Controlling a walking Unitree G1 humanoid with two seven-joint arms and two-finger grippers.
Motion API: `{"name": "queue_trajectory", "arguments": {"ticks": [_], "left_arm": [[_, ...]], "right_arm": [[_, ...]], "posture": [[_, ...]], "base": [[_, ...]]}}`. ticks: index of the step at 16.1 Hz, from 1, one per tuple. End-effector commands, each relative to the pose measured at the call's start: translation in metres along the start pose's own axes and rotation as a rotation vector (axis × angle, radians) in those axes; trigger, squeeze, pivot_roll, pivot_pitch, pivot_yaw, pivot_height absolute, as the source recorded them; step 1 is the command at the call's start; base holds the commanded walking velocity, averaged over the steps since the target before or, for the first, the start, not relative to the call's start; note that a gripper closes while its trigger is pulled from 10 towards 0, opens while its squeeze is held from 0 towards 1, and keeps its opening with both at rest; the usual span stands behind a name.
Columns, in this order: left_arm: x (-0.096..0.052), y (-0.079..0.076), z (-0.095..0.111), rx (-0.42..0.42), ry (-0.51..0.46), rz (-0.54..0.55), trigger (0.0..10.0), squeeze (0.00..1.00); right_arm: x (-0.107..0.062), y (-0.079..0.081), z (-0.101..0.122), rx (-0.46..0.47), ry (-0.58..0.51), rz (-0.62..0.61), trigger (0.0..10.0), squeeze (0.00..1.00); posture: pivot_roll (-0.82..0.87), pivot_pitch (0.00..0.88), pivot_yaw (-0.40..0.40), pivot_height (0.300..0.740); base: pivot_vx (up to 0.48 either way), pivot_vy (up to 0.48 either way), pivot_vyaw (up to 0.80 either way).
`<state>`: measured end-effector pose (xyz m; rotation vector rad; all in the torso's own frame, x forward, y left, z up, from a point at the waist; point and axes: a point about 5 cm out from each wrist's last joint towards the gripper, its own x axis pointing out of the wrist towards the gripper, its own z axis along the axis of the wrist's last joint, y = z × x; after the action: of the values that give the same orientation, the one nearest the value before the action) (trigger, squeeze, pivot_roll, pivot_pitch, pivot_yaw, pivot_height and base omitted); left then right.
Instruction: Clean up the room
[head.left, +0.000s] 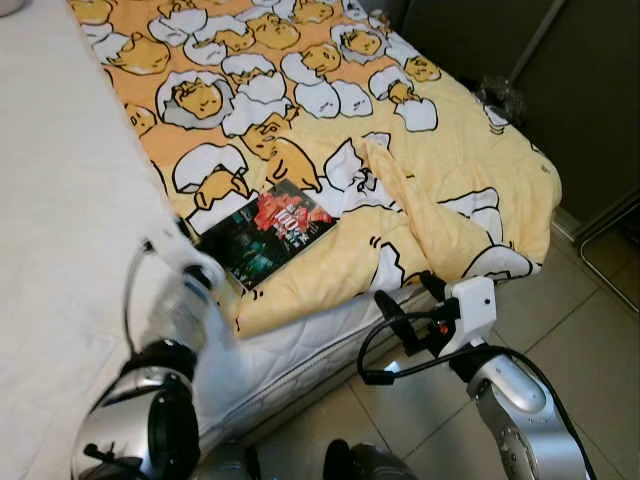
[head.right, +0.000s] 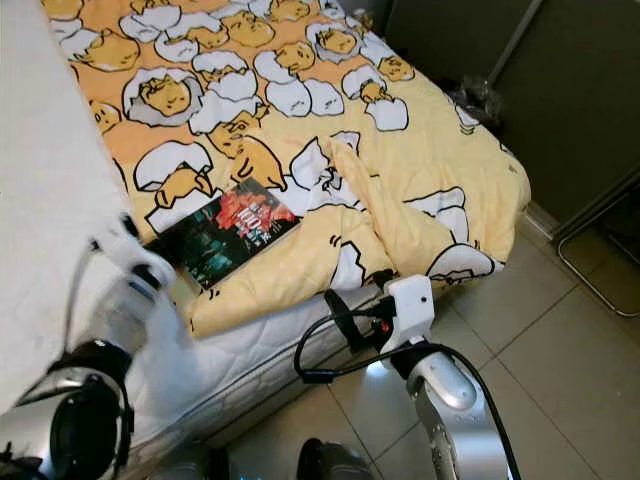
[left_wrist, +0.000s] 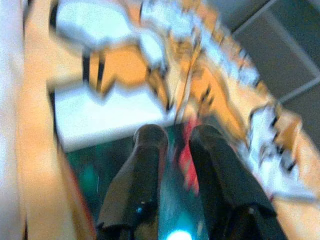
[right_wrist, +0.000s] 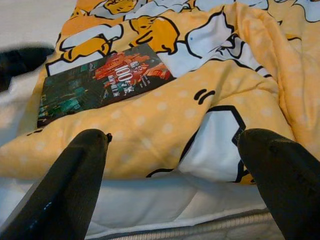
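A book (head.left: 265, 233) lies flat on the bed, on the near part of a yellow-and-orange quilt (head.left: 330, 110) printed with white egg shapes and a yellow cartoon figure. The cover is dark, mostly black and deep green on the half nearer the robot's left, with a red-orange patch and pale lettering on the other half; the number 100 can be read there in the right wrist view. It sits at an angle to the bed edge, with 1 corner close to the quilt's turned-up hem. To the left of the quilt is the bare white mattress (head.left: 60, 250), and a thick fold of quilt (head.left: 415, 215) rises just to the right of the book.

The left gripper (left_wrist: 172, 145) is blurred by motion. It is over the mattress beside the book's dark corner, and its wrist view shows the 2 black fingers (left_wrist: 145, 165) close together with a narrow gap, pointing over the green and red of the cover; whether they touch the book I cannot tell.

The right gripper (right_wrist: 175, 150) is higher, in front of the bed's near edge above the tiled floor (head.left: 590, 330). Its fingers (right_wrist: 75, 170) are spread wide and hold nothing, facing the quilt hem and the mattress side.
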<state>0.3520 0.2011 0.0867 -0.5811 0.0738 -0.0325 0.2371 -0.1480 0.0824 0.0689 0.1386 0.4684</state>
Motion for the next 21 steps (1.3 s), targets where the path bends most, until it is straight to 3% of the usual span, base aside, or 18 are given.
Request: {"name": "queue_trajectory", "arguments": {"ticks": [1,3,4,5,7,10,15,18,21], "left_arm": [[0.002,-0.005,0.005,-0.007,-0.022,-0.028,0.0,0.0],[0.001,-0.009,-0.001,0.074,0.027,-0.057,0.0,0.0],[-0.002,-0.008,-0.009,0.169,0.074,-0.037,4.0,0.0],[-0.007,-0.008,-0.018,0.375,0.1,-0.05,10.0,1.0],[-0.012,-0.002,-0.028,0.516,0.161,0.0,10.0,1.0],[-0.015,0.001,-0.035,0.507,0.192,0.034,10.0,1.0],[-0.013,0.002,-0.027,0.578,0.135,0.085,10.0,1.0],[-0.014,0.0,-0.028,0.631,0.117,0.063,10.0,1.0],[-0.014,0.0,-0.03,0.623,0.126,0.064,10.0,1.0]], "right_arm": [[-0.001,-0.003,-0.003,-0.003,0.013,-0.007,10.0,0.0],[0.001,-0.003,-0.003,-0.003,0.014,-0.004,10.0,0.0],[0.001,-0.003,-0.003,-0.004,0.014,-0.004,10.0,0.0],[0.0,-0.003,-0.003,-0.005,0.015,-0.004,10.0,0.0],[-0.001,-0.003,-0.003,-0.007,0.014,-0.004,10.0,0.0],[-0.001,-0.003,-0.002,-0.01,0.011,-0.004,10.0,0.0],[-0.002,-0.004,-0.002,-0.011,0.011,-0.006,10.0,0.0],[-0.002,-0.004,-0.001,-0.009,0.005,-0.007,10.0,0.0],[-0.001,-0.003,-0.002,-0.008,0.006,-0.004,10.0,0.0]], "posture": [[-0.12,0.129,-0.101,0.74],[-0.12,0.128,-0.102,0.74],[-0.12,0.129,-0.101,0.74],[-0.12,0.13,-0.101,0.74],[-0.12,0.13,-0.101,0.74],[-0.13,0.129,-0.1,0.74],[-0.13,0.128,-0.099,0.74],[-0.13,0.127,-0.097,0.74],[-0.13,0.123,-0.096,0.74]], "base": [[0.0,0.0,0.0],[0.0,0.0,0.0],[0.0,0.0,0.0],[0.0,0.0,0.0],[0.0,0.0,0.0],[0.0,0.0,0.0],[0.0,0.0,0.0],[0.0,0.0,0.0],[0.0,0.0,0.0]]}}
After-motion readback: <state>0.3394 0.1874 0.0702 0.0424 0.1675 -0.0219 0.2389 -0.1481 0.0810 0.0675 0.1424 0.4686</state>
